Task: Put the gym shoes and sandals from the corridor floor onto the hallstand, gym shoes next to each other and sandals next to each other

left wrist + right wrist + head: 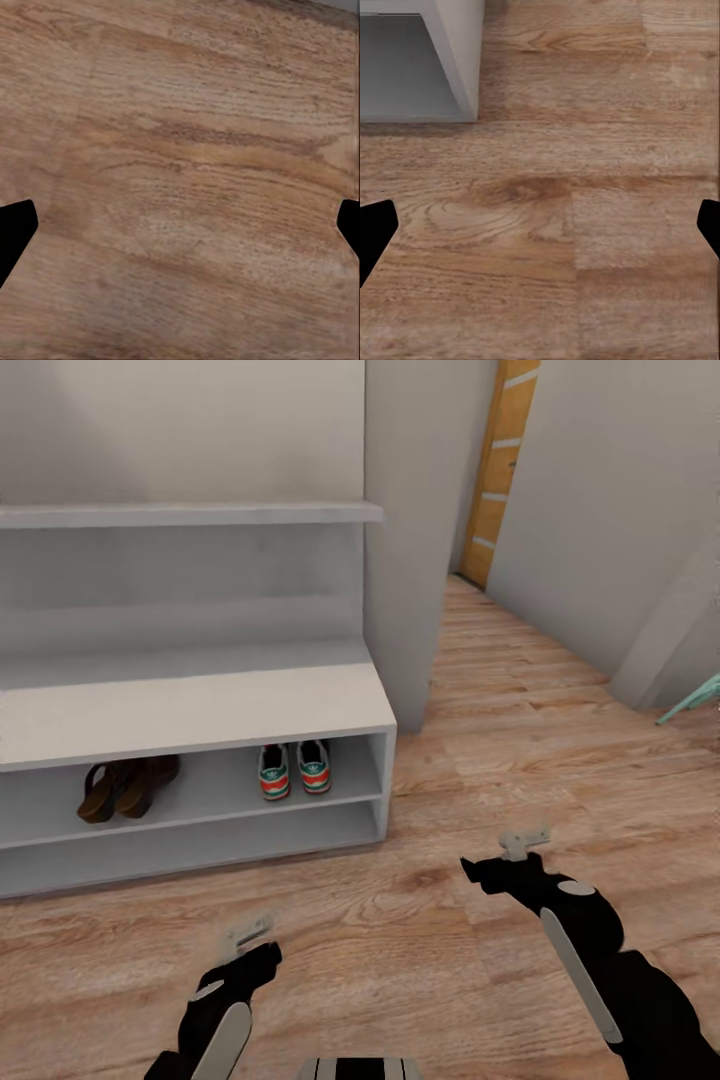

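No legible text, label, brand name, number or sign appears in any view. The gym shoes [295,769] on the shoe rack [190,710] carry a small white mark on a green patch; it is too small and blurred to read.

walls [560,490]: pale grey | door [503,465]: orange-wood, far end | wall shelf [190,513]: white

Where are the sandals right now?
In the head view, the two sandals sit side by side on the hallstand's upper open shelf, left of the gym shoes.
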### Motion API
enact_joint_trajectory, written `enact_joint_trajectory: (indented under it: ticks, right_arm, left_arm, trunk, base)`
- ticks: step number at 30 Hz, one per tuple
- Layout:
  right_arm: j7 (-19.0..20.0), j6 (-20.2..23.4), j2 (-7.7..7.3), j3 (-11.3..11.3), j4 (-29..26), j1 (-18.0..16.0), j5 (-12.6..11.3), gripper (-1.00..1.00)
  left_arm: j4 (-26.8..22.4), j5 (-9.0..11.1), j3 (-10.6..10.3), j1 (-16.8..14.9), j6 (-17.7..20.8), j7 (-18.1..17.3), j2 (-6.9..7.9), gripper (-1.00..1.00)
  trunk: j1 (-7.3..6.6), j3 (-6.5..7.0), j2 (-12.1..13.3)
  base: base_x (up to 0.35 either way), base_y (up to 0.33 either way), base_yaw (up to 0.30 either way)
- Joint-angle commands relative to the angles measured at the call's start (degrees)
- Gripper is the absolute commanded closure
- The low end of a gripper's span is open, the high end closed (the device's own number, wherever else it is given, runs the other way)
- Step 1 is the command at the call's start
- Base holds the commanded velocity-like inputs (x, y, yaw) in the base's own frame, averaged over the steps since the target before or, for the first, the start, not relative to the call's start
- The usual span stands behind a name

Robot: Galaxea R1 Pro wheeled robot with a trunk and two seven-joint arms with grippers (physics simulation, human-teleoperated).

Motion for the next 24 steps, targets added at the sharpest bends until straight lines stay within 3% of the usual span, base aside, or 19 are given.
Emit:
enact_joint_trajectory:
  ticks: [1, 6, 13, 18, 24]
  right_arm:
    - [-0.1, 0.8, 0.1, 0.0, 0.0, 0.0, 0.0, -1.0]
    - [-0.5, 7.4, 0.42, -0.4, -1.2, 0.0, 0.2, -1.0]
    - [-0.9, 9.3, 0.73, -0.2, -1.3, 0.0, 0.3, -1.0]
    - [-2.5, 9.7, 3.33, -0.2, 0.9, -0.3, 0.3, -1.0]
    - [-3.6, 9.2, 4.3, 0.0, 4.2, -0.4, 0.2, -1.0]
  left_arm:
    - [-0.3, 1.0, 0.6, 0.3, -0.1, -1.0, 0.41, -1.0]
    - [-2.0, 4.4, 2.5, 1.2, -0.3, -5.8, 2.51, -1.0]
    - [-1.4, 5.0, 2.9, 1.4, -3.0, -7.1, 2.93, -1.0]
    - [-0.7, 5.2, 3.0, 1.4, -5.2, -7.5, 2.96, -1.0]
    - [-0.1, 5.3, 3.0, 1.4, -5.8, -8.8, 2.91, -1.0]
  trunk:
    - [0.0, 0.0, 0.0]
    - [0.0, 0.0, 0.0]
    - [-0.18, 1.55, 0.1]
    - [-0.31, 2.66, 0.2]
    - [-0.46, 3.99, 0.2]
  base:
    - [-0.128, -0.021, 0.0]
    - [-0.059, -0.01, 0.0]
    - [-0.01, -0.002, 0.0]
    - [-0.001, 0.0, 0.0]
    - [0.0, 0.0, 0.0]
